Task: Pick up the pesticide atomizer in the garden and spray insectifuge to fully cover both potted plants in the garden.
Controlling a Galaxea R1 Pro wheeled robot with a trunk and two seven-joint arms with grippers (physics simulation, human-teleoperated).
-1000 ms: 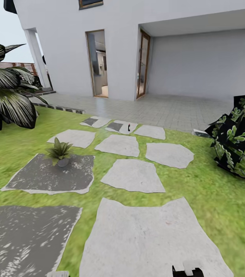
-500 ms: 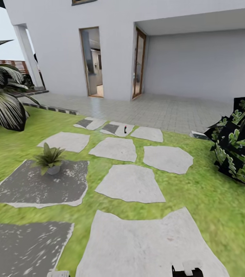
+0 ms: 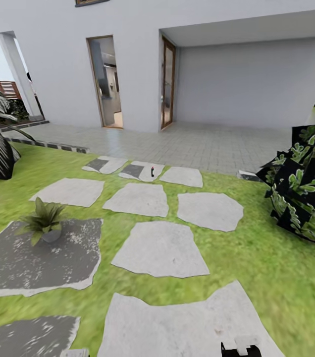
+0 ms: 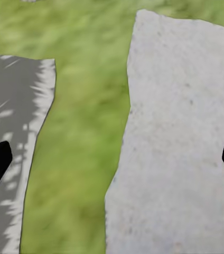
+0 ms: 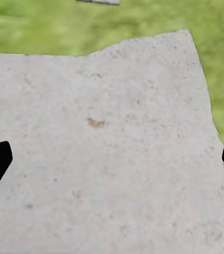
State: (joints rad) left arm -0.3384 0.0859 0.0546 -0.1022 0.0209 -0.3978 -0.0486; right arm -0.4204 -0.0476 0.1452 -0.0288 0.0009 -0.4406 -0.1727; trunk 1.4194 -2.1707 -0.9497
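My pincers hang released over the slabs; the atomizer [image 3: 152, 172] far ahead looks light, slim, tippy; I'd pinch its body

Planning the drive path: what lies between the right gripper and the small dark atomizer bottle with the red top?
In the head view, pale grey stepping slabs and lawn strips separate the right gripper from the atomizer; nothing stands on them.
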